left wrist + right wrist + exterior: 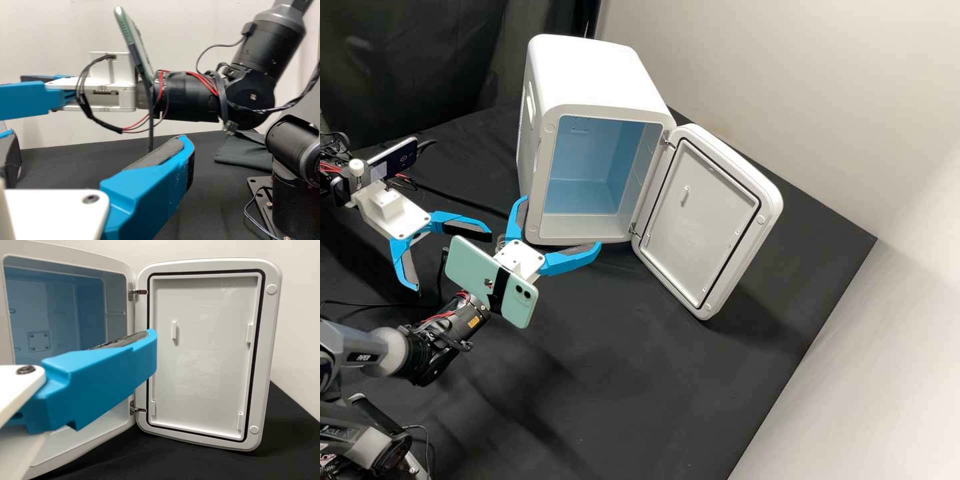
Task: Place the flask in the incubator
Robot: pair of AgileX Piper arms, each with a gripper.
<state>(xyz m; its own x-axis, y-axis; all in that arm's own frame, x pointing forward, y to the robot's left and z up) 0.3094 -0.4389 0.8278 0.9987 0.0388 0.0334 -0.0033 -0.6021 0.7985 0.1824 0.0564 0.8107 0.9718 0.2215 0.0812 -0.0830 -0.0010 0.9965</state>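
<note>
Incubator (587, 73) stands upper centre in the high view on the black bench (620, 373), its door (700, 227) swung wide to the right. The right gripper (560, 223) sits at its mouth, fingers spread wide and empty. The left gripper (448, 259), at mid left, is equally spread and holds nothing.

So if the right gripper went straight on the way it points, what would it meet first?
Most likely the incubator: the right gripper, open, faces its open chamber, near the lower front rim; height is hard to judge.
</note>
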